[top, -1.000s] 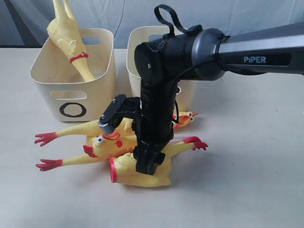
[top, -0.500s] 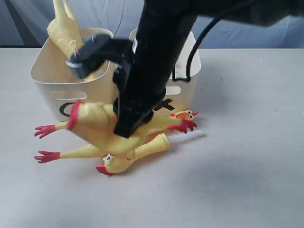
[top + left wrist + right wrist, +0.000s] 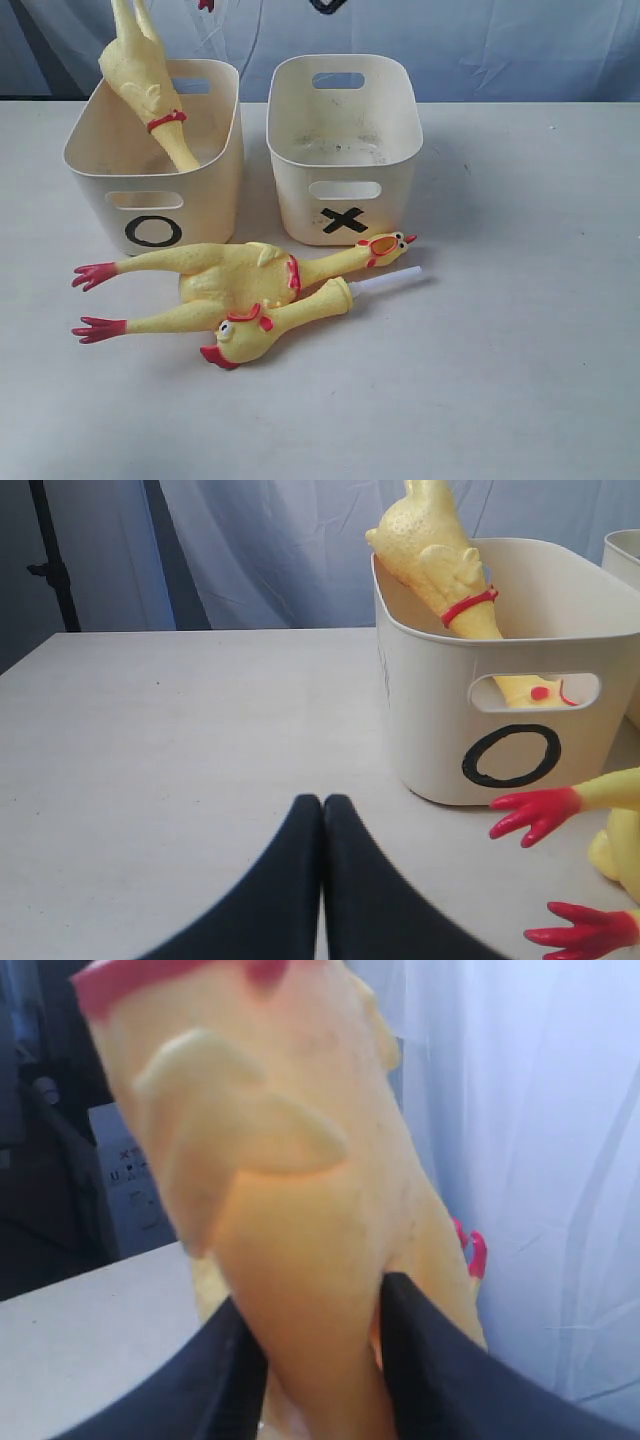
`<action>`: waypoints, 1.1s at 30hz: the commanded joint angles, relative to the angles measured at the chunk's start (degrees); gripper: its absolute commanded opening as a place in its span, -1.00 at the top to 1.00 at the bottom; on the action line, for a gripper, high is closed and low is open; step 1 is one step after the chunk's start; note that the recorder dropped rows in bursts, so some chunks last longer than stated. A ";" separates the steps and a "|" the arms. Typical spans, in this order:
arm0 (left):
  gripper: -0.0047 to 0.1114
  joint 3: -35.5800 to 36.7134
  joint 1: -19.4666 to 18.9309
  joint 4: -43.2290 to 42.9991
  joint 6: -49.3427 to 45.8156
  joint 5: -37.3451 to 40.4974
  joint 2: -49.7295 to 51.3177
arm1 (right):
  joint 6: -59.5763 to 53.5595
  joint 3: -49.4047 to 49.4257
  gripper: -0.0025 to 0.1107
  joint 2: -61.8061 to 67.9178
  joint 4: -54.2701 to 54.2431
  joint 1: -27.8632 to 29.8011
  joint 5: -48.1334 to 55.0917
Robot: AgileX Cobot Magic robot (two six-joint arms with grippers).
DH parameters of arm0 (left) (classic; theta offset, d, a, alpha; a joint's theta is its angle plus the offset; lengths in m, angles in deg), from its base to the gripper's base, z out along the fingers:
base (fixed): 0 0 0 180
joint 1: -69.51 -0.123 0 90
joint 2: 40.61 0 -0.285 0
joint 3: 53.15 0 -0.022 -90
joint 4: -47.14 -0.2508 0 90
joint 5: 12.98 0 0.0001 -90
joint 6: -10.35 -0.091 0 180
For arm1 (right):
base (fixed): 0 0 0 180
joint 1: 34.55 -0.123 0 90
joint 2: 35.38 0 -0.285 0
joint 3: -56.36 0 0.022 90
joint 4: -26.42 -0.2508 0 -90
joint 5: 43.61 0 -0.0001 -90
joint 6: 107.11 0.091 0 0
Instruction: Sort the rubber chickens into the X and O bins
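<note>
A second ago the right arm was low over the pile of chickens. Now it has gone up and out of the outside view, and the fat chicken has gone with it. The right gripper has its jaws squeezed round that chicken's body.

Two are left on the table. The long chicken and the small chicken lie touching at about 7 o'clock, just in front of the bins. The tall chicken stands in the O bin at 10 o'clock. The X bin at 12 o'clock has no chicken in it.

The left gripper sits low near the O bin, jaws pressed together, holding nothing.

So the fat chicken likely goes into a bin next, and two more wait.
</note>
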 commanded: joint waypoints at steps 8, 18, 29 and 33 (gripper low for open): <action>0.92 -0.11 0.26 0.37 0.16 -0.43 -0.27 | 14.71 3.09 0.97 1.27 1.54 11.55 4.69; 0.92 -0.11 0.26 0.37 0.16 -0.43 -0.27 | 17.10 7.55 0.97 1.27 4.28 18.04 8.83; 0.92 -0.11 0.26 0.37 0.16 -0.43 -0.27 | 20.70 7.55 0.90 1.27 11.09 18.13 14.61; 0.92 -0.11 0.26 0.37 0.16 -0.43 -0.27 | 24.60 7.55 0.42 1.27 14.04 18.81 17.95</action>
